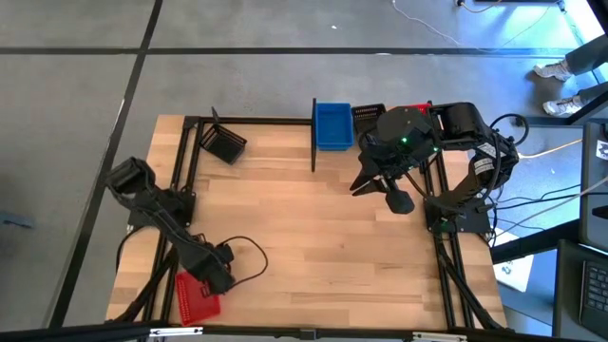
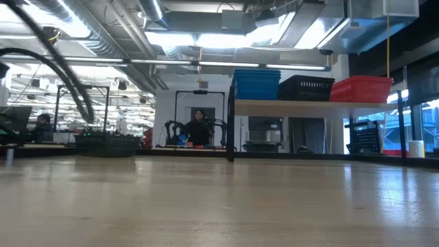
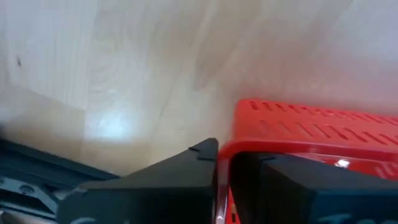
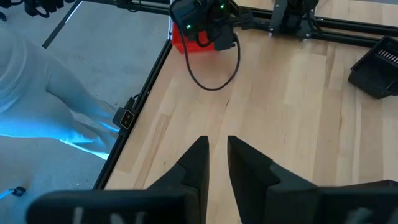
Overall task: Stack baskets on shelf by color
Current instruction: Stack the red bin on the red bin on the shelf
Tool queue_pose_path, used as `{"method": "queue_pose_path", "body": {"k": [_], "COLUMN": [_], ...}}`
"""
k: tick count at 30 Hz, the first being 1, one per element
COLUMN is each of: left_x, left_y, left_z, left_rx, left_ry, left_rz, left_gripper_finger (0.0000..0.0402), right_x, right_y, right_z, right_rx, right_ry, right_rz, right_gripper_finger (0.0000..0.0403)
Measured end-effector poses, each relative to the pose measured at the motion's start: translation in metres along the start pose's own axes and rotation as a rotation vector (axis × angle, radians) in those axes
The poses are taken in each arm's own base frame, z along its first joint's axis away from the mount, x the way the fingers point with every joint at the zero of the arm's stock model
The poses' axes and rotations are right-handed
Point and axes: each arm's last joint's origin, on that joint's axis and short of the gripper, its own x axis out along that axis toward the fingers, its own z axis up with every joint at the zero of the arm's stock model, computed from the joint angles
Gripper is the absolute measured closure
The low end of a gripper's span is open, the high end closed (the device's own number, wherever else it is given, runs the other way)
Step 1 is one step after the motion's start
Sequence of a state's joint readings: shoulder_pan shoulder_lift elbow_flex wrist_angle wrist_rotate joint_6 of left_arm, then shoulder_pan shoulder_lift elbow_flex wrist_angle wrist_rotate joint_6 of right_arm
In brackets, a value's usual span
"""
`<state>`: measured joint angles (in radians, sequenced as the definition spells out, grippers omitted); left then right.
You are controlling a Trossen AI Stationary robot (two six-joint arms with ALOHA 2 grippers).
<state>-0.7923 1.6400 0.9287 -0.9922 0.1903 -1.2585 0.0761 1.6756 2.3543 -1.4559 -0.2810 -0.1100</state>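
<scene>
The raised light-wood shelf (image 2: 302,103) is seen at the table's far edge, carrying blue (image 2: 256,84), black (image 2: 305,88) and red (image 2: 361,88) perforated plastic baskets side by side. A lone black basket (image 1: 225,144) is tilted at the far left. The left gripper (image 3: 222,180) is clamped on a red mesh basket (image 1: 197,296) at the near-left corner. The right gripper (image 4: 217,158) is held nearly closed and empty above the table near the shelf
</scene>
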Motion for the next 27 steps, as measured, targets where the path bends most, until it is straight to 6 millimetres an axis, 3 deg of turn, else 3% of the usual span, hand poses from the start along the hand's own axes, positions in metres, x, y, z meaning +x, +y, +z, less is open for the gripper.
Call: {"method": "queue_pose_path", "body": {"k": [4,9,15,27], "left_x": [-0.009,-0.041,-0.099,-0.213], "left_y": [0.004,0.018,0.049,0.094], "left_z": [0.013,0.031,0.047,0.083], "left_rx": [0.028,0.000,-0.084,-0.280], "left_ry": [0.011,-0.097,-0.261,-0.834], "left_rz": [-0.002,0.072,0.204,0.379], "left_gripper_finger": [0.0398,0.0401,0.0401,0.0401], "right_x": [0.000,0.000,0.001,0.023], "right_y": [0.000,0.000,0.000,-0.015], "right_z": [-0.001,-0.002,-0.003,-0.010], "right_rx": [0.002,0.030,0.041,0.127], "right_ry": [0.010,0.020,0.032,0.147], "right_rz": [0.001,0.002,-0.002,-0.299], "right_gripper_finger": [0.0347,0.0347,0.0347,0.0339]}}
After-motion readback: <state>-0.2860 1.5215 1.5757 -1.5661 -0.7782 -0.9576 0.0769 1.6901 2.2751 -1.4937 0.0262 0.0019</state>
